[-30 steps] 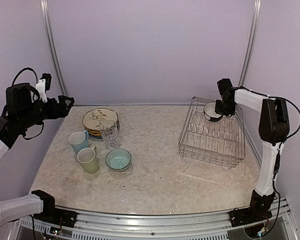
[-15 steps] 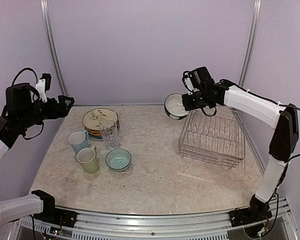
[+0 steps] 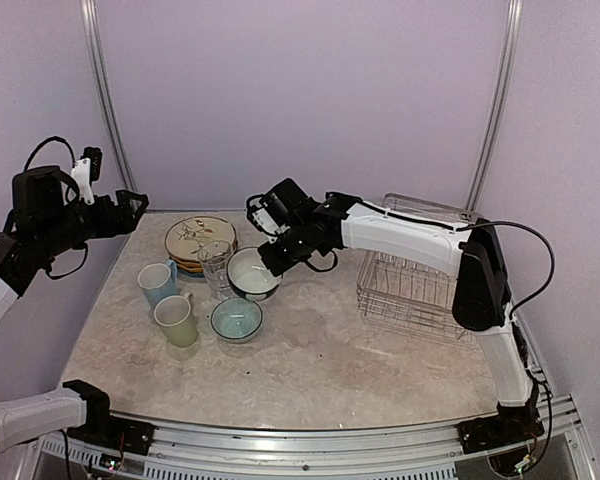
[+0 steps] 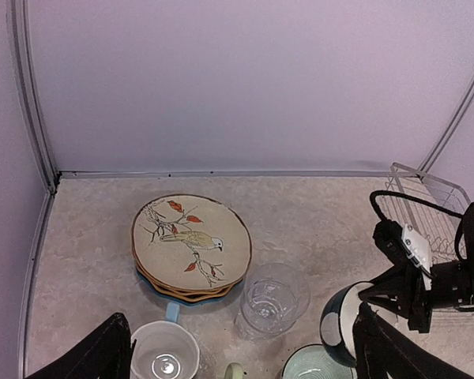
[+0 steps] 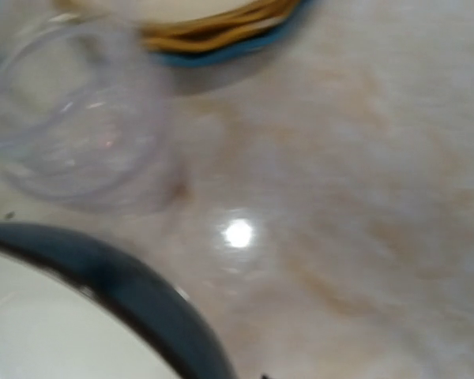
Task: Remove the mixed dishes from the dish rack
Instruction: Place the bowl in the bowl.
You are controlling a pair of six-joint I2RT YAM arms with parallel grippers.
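Note:
My right gripper (image 3: 276, 256) is shut on the rim of a teal-and-white bowl (image 3: 251, 273) and holds it low over the table, right of the clear glass tumbler (image 3: 218, 266) and behind a second teal bowl (image 3: 237, 319). I cannot tell whether the held bowl touches the table. In the right wrist view the held bowl (image 5: 55, 316) fills the lower left, with the tumbler (image 5: 71, 134) behind it. The plate stack (image 3: 200, 239), light blue mug (image 3: 157, 282) and pale green mug (image 3: 177, 320) stand at the left. The silver wire dish rack (image 3: 420, 285) holds no dishes. My left gripper (image 3: 132, 204) is open, high above the table's left edge.
The left wrist view looks down on the plate stack (image 4: 191, 245), the tumbler (image 4: 272, 300), the blue mug (image 4: 164, 359) and the held bowl (image 4: 341, 320). The rack (image 4: 426, 201) sits at the far right by the back wall. The right arm spans the table's middle.
My right arm has lifted the teal-and-white bowl out of the rack and swung it left across the table, down beside the tumbler. The left arm has not moved.

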